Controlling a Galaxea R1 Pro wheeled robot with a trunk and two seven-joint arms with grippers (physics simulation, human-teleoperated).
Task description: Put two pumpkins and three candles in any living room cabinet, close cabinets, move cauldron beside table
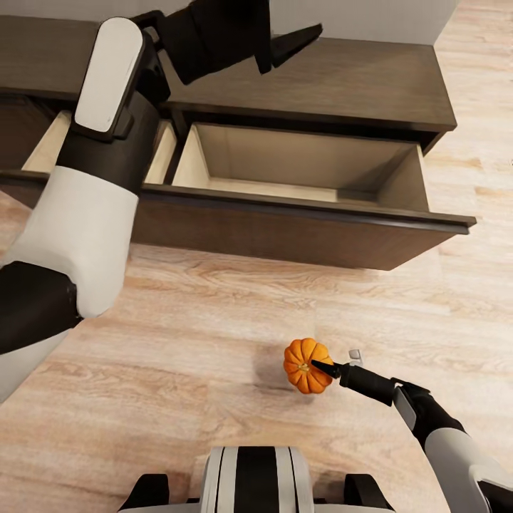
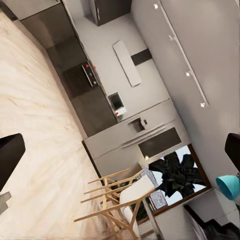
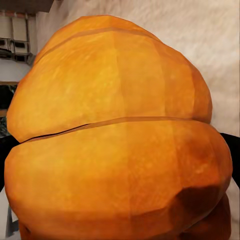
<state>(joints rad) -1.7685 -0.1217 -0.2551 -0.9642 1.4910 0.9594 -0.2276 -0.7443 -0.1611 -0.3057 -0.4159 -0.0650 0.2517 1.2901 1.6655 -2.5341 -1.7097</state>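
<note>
An orange ribbed pumpkin (image 1: 305, 362) hangs above the wood floor in the head view, with my right gripper (image 1: 315, 370) shut on it; one dark finger (image 1: 325, 369) lies across its top. Up close, the pumpkin (image 3: 115, 135) covers nearly all of the right wrist view. Beyond it stands the low dark-brown cabinet (image 1: 370, 85), its right drawer (image 1: 299, 167) pulled out and showing a bare beige inside. My left gripper (image 1: 285, 43) is raised over the cabinet top, open and holding nothing. Both of its fingers (image 2: 10, 152) show in the left wrist view.
A second pulled-out drawer (image 1: 43, 142) sits to the left, partly hidden by my left arm. The left wrist camera looks across the room to a kitchen counter (image 2: 95, 100) and wooden dining chairs (image 2: 120, 195). Bare wood floor (image 1: 178, 342) lies between me and the cabinet.
</note>
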